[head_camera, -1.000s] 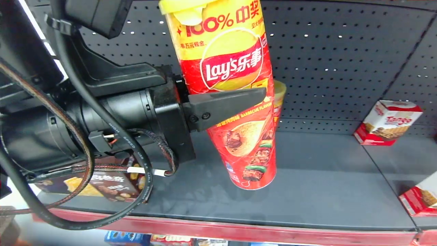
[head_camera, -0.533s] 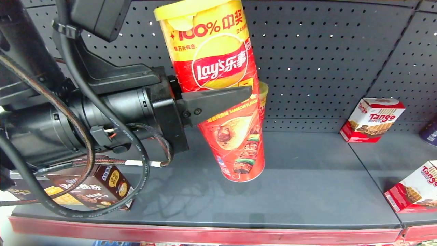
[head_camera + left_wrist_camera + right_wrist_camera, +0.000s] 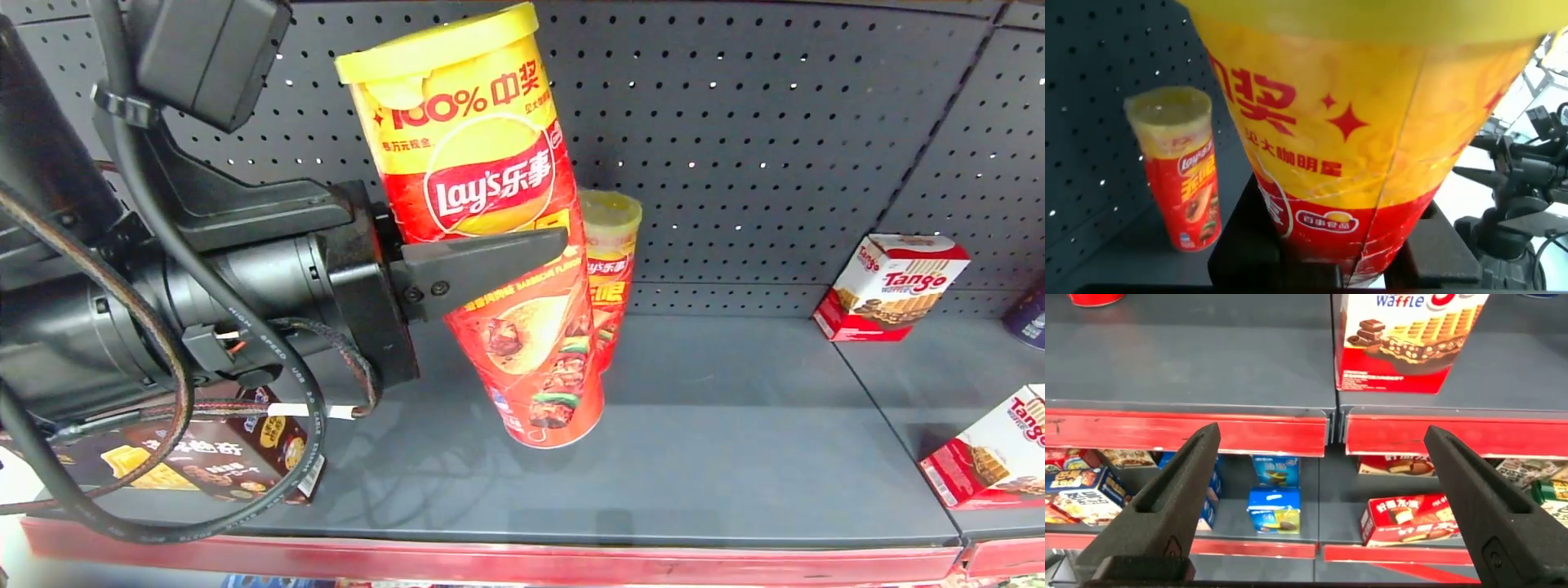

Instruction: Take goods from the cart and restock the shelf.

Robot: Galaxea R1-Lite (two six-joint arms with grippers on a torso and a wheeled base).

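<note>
This is a shop aisle. A grey metal shelf (image 3: 735,425) with a perforated back panel (image 3: 775,122) and a red front strip (image 3: 522,563) carries packaged snacks. A chip canister (image 3: 611,253) stands against the back panel and a wafer box (image 3: 894,286) sits near the shelf's right edge. More boxed biscuits (image 3: 1274,510) fill the lower shelf (image 3: 1266,549).

Print stands on the tall chip canister (image 3: 490,245) — a white script logo on a red band, red characters and a percent figure on the yellow above, and a flavour line in capitals lower down. The second canister (image 3: 611,261) behind it carries the same logo; the wafer box (image 3: 894,286) bears a red script name, and the black cable (image 3: 265,339) has white capitals.
</note>
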